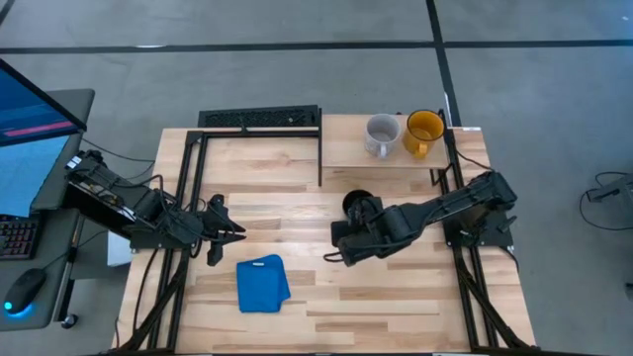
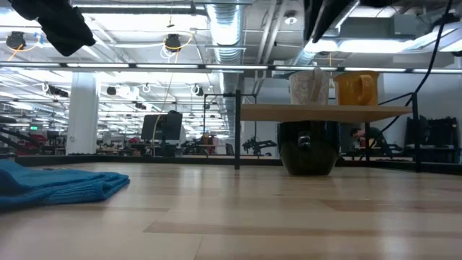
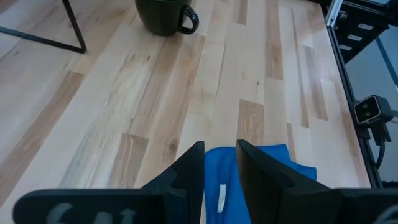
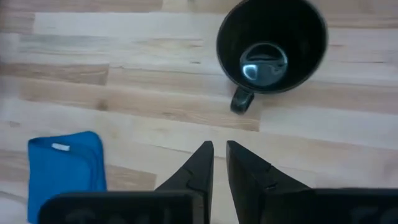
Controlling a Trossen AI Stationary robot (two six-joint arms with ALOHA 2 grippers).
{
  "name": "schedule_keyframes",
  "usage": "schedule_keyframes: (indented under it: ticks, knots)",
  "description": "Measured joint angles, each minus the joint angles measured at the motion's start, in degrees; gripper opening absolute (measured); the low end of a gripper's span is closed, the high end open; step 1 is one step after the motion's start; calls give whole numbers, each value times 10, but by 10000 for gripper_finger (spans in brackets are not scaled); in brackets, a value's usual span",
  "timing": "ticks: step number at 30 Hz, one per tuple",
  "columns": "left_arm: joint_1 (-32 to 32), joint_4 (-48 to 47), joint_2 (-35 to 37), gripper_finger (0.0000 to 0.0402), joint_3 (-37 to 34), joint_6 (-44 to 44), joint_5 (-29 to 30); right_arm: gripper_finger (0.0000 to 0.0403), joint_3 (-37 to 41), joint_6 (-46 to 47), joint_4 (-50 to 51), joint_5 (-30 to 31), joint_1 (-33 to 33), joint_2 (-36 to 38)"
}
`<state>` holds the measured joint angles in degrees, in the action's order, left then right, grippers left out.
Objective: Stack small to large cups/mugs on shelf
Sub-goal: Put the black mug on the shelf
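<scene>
The right claw [image 1: 334, 247] hangs above the middle of the tabletop [image 1: 396, 307], fingers nearly together and empty. Just beyond it the black mug [image 4: 272, 45] stands upright, mouth up, beside the shelf's [image 1: 346, 153] front edge. Its handle [image 4: 241, 99] points toward the claw and the tabletop's near edge.

Risks, as I judge them: with fingers this narrow, a descent could strike the rim and tip the mug. A grip on the handle might let it swing into the grey-white mug [image 1: 380, 135] or yellow mug [image 1: 424, 131] at the shelf's far right corner.

The left claw [image 1: 229, 231] waits, almost closed and empty, near the left edge, beyond and to the left of the blue cloth [image 1: 262, 283].
</scene>
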<state>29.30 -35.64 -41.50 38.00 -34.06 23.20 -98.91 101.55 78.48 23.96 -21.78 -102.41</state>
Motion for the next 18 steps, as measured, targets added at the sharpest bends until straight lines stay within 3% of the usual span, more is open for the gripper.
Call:
schedule_keyframes:
  ticks: [12, 18]
  knots:
    - [0, -1, 0, 82, 0, 6, 0, 68, 1, -47, -28, -49, 9, -20]
    - [0, -1, 0, 82, 0, 6, 0, 109, -1, -59, -44, -61, 16, -38]
